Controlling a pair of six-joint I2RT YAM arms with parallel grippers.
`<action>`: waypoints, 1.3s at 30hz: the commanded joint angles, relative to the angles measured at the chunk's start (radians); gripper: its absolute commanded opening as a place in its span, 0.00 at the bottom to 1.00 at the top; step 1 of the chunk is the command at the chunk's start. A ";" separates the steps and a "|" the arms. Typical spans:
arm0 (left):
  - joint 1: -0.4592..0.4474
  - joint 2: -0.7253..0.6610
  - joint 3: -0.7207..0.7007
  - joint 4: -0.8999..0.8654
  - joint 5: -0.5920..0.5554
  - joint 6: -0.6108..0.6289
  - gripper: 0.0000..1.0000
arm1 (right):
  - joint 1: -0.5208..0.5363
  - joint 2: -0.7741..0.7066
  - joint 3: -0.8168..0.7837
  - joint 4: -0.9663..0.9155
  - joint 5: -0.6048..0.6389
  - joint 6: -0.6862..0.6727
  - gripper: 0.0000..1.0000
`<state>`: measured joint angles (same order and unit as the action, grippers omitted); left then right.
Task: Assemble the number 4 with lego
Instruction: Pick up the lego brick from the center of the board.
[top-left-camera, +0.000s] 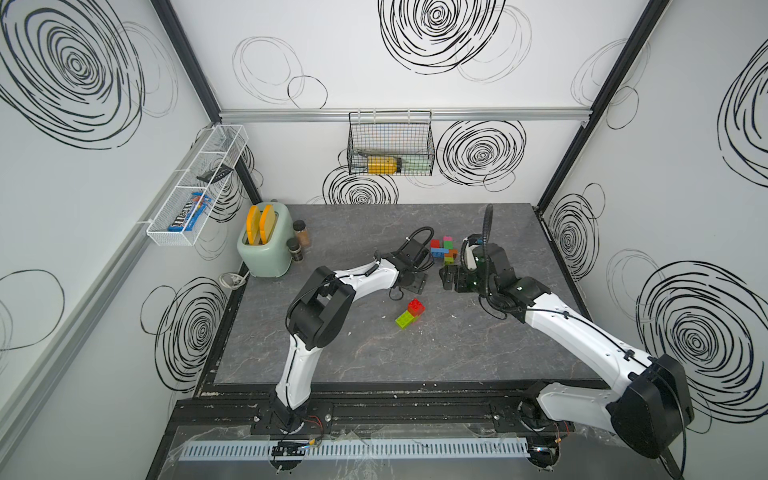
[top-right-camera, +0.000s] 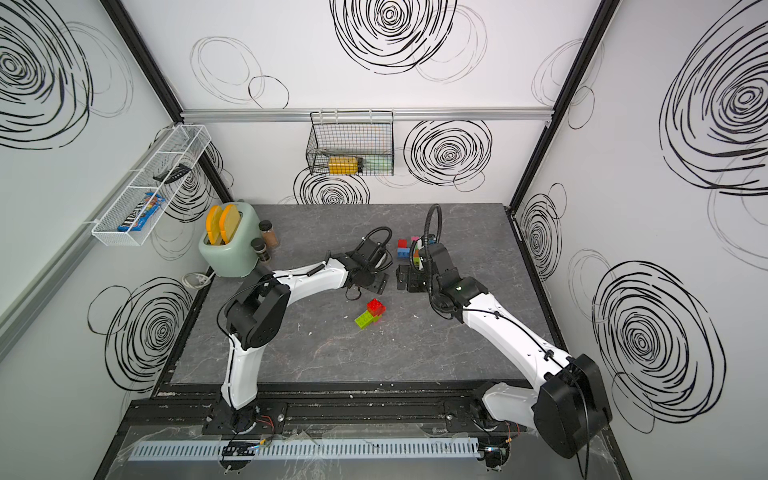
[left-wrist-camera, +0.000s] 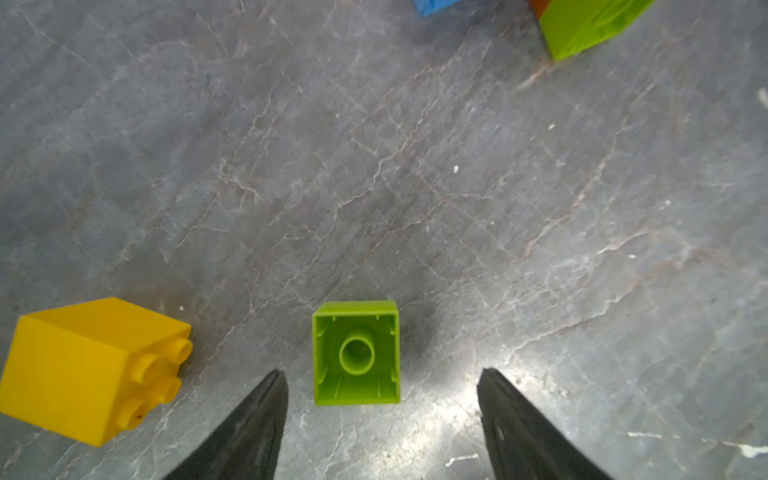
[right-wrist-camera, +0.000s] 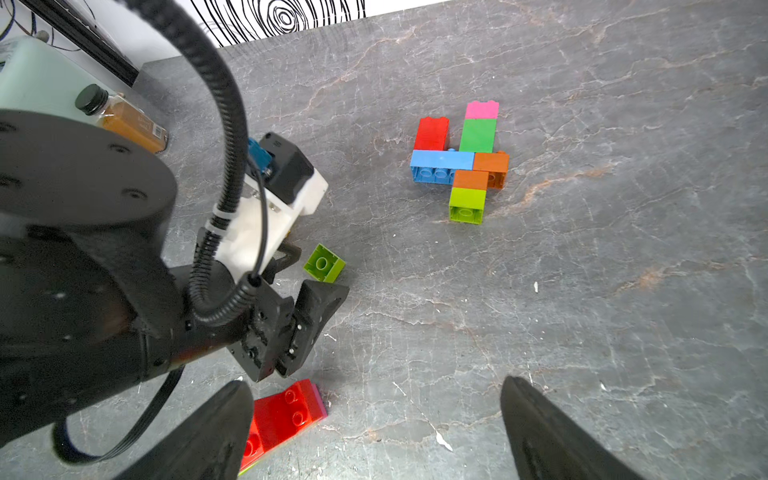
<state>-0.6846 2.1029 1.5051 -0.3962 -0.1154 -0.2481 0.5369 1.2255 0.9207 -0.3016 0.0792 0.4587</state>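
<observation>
Left wrist view: left tool (left-wrist-camera: 382, 370) parted astride a lime brick (left-wrist-camera: 356, 353); right tool (right-wrist-camera: 374, 380) parted, empty.

Seven bricks in the lego cluster (right-wrist-camera: 440, 160): one each of red, pink, green, blue, lime; two orange. Near that cluster, loose: one small lime brick (left-wrist-camera: 356, 353), one yellow brick (left-wrist-camera: 91, 370), one red brick (top-left-camera: 415, 307) touching one lime oblong (top-left-camera: 404, 320). Well apart from it: one toaster (top-left-camera: 266, 253), two slices (top-left-camera: 252, 224), two spice jars (top-left-camera: 301, 232).
</observation>
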 joint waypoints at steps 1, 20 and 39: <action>0.002 0.025 0.031 -0.018 -0.024 0.007 0.71 | -0.006 -0.024 -0.010 0.028 -0.006 -0.002 0.97; 0.033 0.003 -0.040 0.117 -0.003 0.059 0.32 | -0.064 -0.038 -0.078 0.084 -0.169 -0.013 0.97; -0.010 -0.614 -0.675 0.920 0.249 0.383 0.25 | -0.176 0.108 0.055 0.164 -0.972 -0.012 0.97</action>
<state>-0.6765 1.5162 0.8581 0.3832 0.0608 0.0467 0.3550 1.3155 0.9321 -0.1860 -0.7254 0.4240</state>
